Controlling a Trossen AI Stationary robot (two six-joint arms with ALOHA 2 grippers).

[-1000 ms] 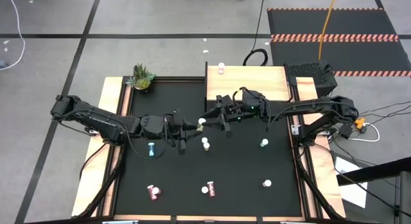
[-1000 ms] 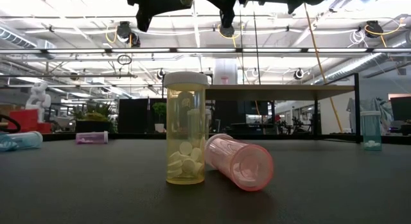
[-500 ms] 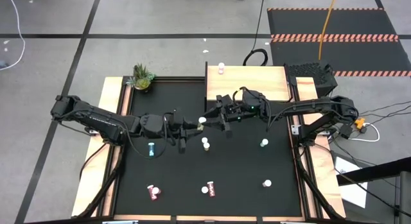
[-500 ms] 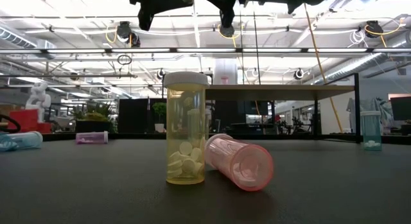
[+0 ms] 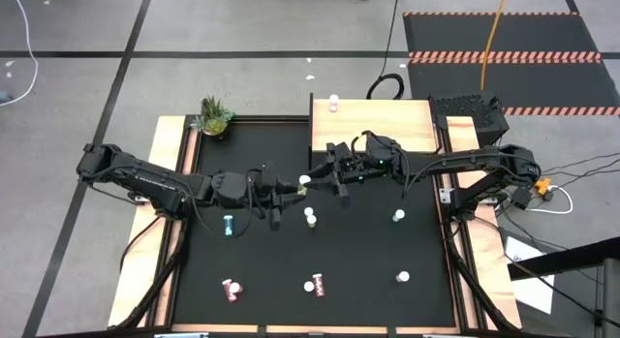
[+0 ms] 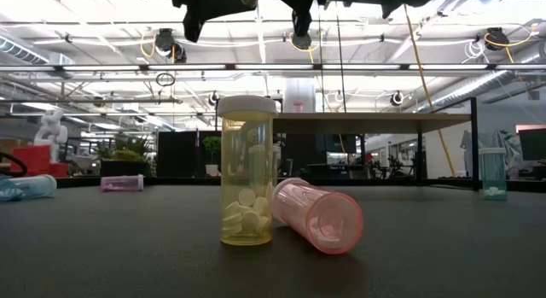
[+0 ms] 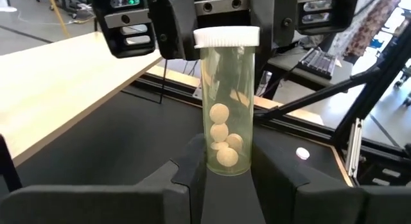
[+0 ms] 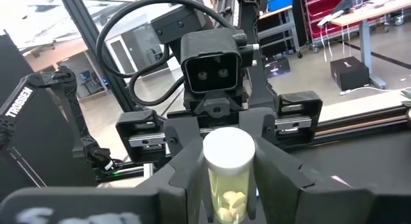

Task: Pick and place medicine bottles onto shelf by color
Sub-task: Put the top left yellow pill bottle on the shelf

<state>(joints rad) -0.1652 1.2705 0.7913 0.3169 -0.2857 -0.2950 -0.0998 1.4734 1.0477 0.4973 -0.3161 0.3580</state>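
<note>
A yellow bottle [image 7: 226, 102] with a white cap and pale pills stands upright in the air over the table's middle; it also shows in the high view [image 5: 304, 183]. My left gripper [image 5: 294, 191] comes from the left and is shut on the bottle's lower part. My right gripper [image 5: 325, 177] comes from the right and is closed about the cap end [image 8: 228, 153]. The light-wood shelf [image 5: 387, 130] lies just beyond them, with one pink bottle [image 5: 334, 105] standing at its far left edge. My left gripper pinches the lower body of the yellow bottle [image 7: 225, 161] between its two fingers, coming level from the table's left. The bottle stands upright, cap up, lifted clear of the table. My right gripper has its two fingers [image 8: 190, 161] against the sides of the cap and upper body [image 8: 228, 161], coming level from the right, opposite my left gripper.
Other bottles are on the black table: teal ones [image 5: 229, 225] [image 5: 398, 216], an upright one [image 5: 309, 217], a red one lying down [image 5: 231, 291], a yellow and pink pair [image 5: 315, 286] near the front, and another [image 5: 403, 277]. A potted plant [image 5: 214, 115] stands at the far left corner.
</note>
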